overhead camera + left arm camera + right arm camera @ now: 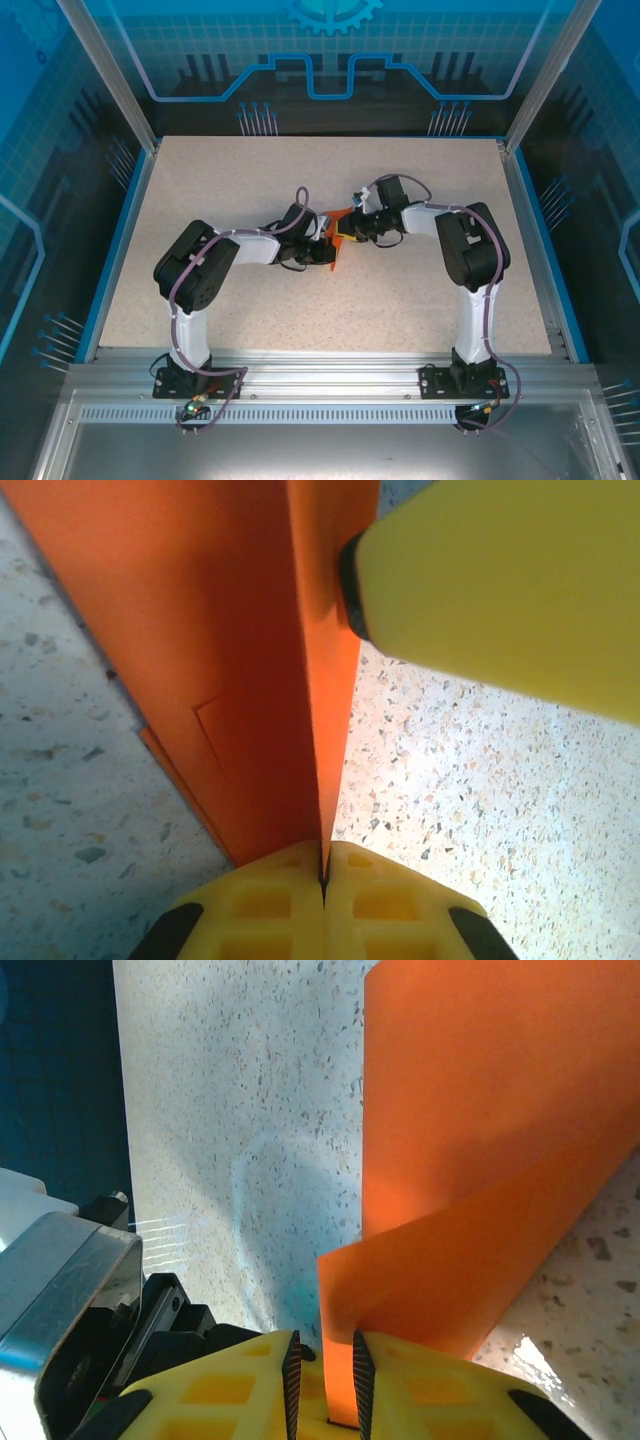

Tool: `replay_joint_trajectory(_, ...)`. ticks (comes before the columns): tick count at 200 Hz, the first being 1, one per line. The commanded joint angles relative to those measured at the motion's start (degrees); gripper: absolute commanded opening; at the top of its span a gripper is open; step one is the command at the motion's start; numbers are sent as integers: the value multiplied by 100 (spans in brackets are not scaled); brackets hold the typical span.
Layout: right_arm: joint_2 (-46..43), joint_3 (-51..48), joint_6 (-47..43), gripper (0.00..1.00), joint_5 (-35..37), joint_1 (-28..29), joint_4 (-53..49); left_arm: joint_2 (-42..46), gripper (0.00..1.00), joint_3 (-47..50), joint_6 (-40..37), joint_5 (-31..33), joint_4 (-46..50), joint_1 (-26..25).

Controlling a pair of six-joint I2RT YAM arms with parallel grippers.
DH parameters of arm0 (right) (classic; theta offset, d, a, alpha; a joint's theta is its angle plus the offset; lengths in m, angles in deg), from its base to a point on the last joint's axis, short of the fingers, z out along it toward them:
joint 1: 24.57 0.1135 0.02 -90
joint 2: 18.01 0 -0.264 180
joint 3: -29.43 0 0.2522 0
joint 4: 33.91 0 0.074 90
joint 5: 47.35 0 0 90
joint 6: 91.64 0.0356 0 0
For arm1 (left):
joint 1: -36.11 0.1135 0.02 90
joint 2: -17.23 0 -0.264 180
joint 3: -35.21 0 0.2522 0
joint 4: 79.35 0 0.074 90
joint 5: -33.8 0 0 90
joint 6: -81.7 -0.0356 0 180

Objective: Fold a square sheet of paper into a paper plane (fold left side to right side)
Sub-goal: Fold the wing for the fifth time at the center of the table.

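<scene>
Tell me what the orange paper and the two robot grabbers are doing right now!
Paper: bent and creased, lifted up, held by the left gripper.
Left gripper: jaws shut on the paper's folded edge.
Right gripper: jaws still part open around a curled-up edge of the paper.

Top view's bright and even, with soft shadows under the arms on the tabletop (420,290). Left wrist: the yellow finger (500,590) up close blurs and the tabletop beside it washes out. Right wrist: glare at lower right, bluish shadow left of the orange sheet (480,1110).
</scene>
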Motion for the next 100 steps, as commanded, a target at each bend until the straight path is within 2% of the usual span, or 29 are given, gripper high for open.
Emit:
replay_joint_trajectory(1, 161, 181, 65, 24, -34, 93, 216, -84, 3, 301, 220, -65, 34, 91)
replay_joint_trajectory(54, 53, 177, 33, 24, -99, 85, 396, -54, 2, 675, 636, -349, -619, 268)
replay_joint_trajectory(100, -508, -213, -139, 25, -143, -158, 378, -71, 1, 798, 778, -440, -845, 338)
